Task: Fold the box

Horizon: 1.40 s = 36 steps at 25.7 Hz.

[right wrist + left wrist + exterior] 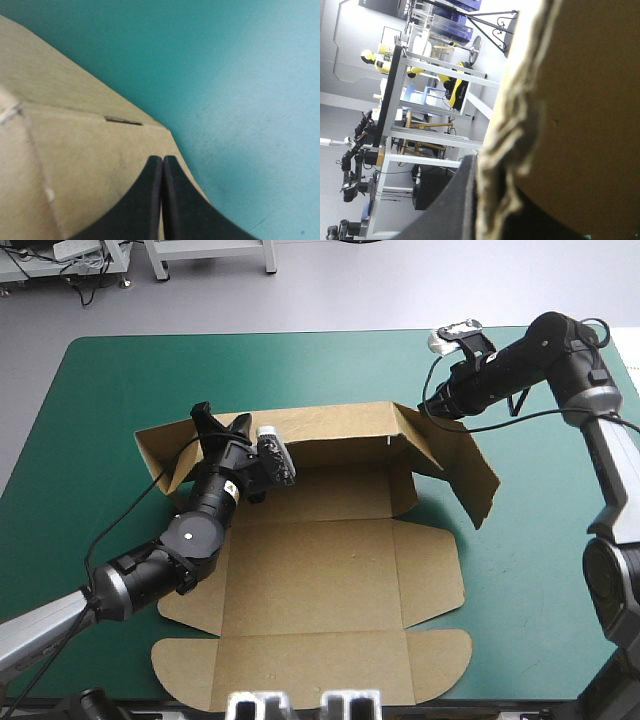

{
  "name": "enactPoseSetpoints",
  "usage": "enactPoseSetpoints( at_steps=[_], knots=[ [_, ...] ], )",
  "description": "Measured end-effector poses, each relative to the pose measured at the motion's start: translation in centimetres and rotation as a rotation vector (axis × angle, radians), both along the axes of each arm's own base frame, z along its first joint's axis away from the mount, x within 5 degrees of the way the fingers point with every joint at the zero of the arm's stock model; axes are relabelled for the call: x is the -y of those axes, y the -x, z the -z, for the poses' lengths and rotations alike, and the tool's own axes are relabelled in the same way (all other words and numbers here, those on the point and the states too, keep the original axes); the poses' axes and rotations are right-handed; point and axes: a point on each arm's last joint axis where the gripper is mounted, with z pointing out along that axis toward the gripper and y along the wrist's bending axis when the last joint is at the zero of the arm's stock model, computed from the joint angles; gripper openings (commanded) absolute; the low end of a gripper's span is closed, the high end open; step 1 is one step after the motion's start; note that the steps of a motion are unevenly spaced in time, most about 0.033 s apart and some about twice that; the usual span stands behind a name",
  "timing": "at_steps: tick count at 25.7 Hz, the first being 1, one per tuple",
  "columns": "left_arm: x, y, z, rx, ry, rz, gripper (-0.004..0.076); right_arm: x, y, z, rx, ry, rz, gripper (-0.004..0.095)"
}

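Working on the box [330, 570], spread across the middle of the teal-green counter [100, 380]: near panels and rounded tabs flat, only the far wall [330, 430] raised, running left to right. Clamped with the left tool [222, 422] on the left end of that wall, by the look of it; in the left wrist view both black fingers [450, 210] to be seen, one on each side of the board's edge. Holding the right tool [428, 408] with fingers pressed together into one point at the wall's right end, touching or all but touching the top of the right side flap [465, 475]; cannot tell which. From the right wrist view, sitting over brown board just inside the flap's edge, with a small slot [123, 120] ahead and bare counter beyond. Turns on this: flap splayed outward and toward the near right from the wall's corner, hinge right under the right tool, so clearly the nearer arm for it. Probably calls for sweeping that flap inward, leftward over the floor panel [320, 490], with the left tool steadying the wall. Worth watching for the wall tipping back if the push lands too high
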Motion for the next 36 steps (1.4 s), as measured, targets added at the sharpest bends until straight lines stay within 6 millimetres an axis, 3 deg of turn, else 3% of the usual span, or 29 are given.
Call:
enactPoseSetpoints(
  at_steps=[3,10,19,27,31,36],
  knots=[
    [0.0,0.0,0.0,-0.001,0.001,0.004,0.0011,0.1,1.6,-0.1,-0.009,0.002,-0.007,-0.0025],
    [0.1,0.0,0.1,-0.007,0.007,0.007,0.0011,0.0,4.3,2.1,-0.07,-0.007,-0.078,-0.0025],
    [0.2,0.1,0.2,-0.022,0.019,0.018,0.0011,-0.5,7.8,2.1,0.01,-0.071,-0.225,-0.0025],
    [0.5,0.2,0.3,-0.036,0.011,0.059,0.0011,-0.7,10.1,5.7,0.249,-0.115,-0.282,-0.0025],
    [0.6,0.2,0.3,-0.031,-0.046,0.084,0.0011,0.1,12.4,8.6,0.474,-0.07,-0.181,-0.0025],
    [0.7,0.4,0.9,-0.072,-0.084,0.113,0.0009,0.4,13.5,11.0,0.489,-0.021,-0.198,-0.0025]
  ],
)
